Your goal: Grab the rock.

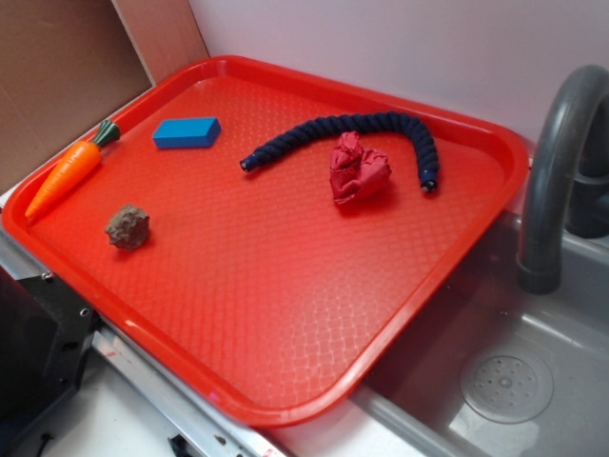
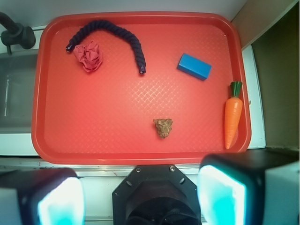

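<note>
Everything lies on the tray [image 1: 285,381]. In the exterior view the rock [image 1: 127,228] sits near the left edge, with the carrot [image 1: 67,173] behind it along the rim and the block [image 1: 186,132] farther back. The rope [image 1: 314,133] curves across the far side, the cloth ball [image 1: 359,168] apparently touching it. A sink [image 1: 533,381] lies to the right of the tray.

A pale, plain wall [image 1: 400,48] rose behind the scene, with a brown cardboard panel [image 1: 57,76] leaning in the left corner. To the right lay a grey sink [image 1: 533,381] with a round drain [image 1: 506,385] and a curved grey faucet [image 1: 557,162]. Even light left only soft shadows on the red tray.
</note>
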